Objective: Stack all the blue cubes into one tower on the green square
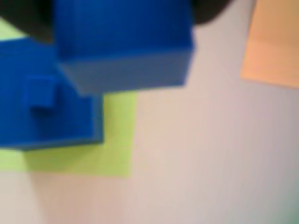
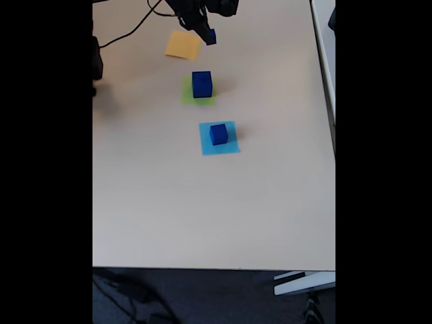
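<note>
Going left to right in the wrist view: the big cube sits on the green square, and there's a tiny blue block that looks like it's resting on top of it, though it's too blurry to be sure. Right next to that, closer to the camera, is the held cube, clamped in the pincer and hanging above and a bit right of the big one. Orange square is off to the far right.

Fixed view shows the pincer shut on that small cube up near the orange patch, with the big cube on green just below it, and another cube waiting on the light-blue square further down the bench.

These look like rigid, light plastic cubes with flat, smooth sides, so I'd say squeeze opposite faces near the middle. They could slip or twist if grabbed by a corner.
</note>
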`<state>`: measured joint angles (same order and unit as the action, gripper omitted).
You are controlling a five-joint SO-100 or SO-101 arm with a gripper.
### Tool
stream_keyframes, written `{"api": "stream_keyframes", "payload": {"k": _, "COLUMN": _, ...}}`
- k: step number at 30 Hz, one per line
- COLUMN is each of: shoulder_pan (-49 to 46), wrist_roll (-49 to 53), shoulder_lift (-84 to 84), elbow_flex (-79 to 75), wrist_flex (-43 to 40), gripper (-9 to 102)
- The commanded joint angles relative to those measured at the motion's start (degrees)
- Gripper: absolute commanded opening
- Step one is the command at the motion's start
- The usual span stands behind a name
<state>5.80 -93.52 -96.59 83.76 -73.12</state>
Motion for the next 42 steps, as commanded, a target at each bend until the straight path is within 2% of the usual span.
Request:
{"api": "stream_keyframes", "payload": {"k": 1, "shoulder_pan": 4.5, "wrist_roll": -9.1, "shoulder_lift": -2.0, "elbow_flex": 0.5, "wrist_flex": -1.3, "gripper": 0}}
{"api": "stream_keyframes", "payload": {"k": 8, "shoulder_pan": 11.3, "wrist_roll": -20.6, "shoulder_lift": 4.1, "elbow_flex": 1.0, "wrist_flex": -1.7, "gripper": 0}}
{"api": "stream_keyframes", "payload": {"k": 12, "shoulder_pan": 13.8, "wrist_roll": -22.9, "shoulder_lift": 8.9, "elbow_flex": 0.9, "wrist_flex": -0.2, "gripper": 0}}
{"api": "stream_keyframes", "payload": {"k": 18, "shoulder_pan": 16.5, "wrist_roll": -24.4, "shoulder_lift": 14.1, "elbow_flex": 1.4, "wrist_flex": 2.2, "gripper": 0}}
{"api": "stream_keyframes", "payload": {"k": 31, "shoulder_pan": 18.4, "wrist_roll": -20.4, "shoulder_lift": 19.6, "elbow_flex": 4.0, "wrist_flex": 12.8, "gripper": 0}}
{"api": "stream_keyframes", "payload": {"k": 42, "shoulder_pan": 20.7, "wrist_roll": -28.9, "shoulder_lift": 18.5, "elbow_flex": 10.2, "wrist_flex": 14.5, "gripper": 0}}
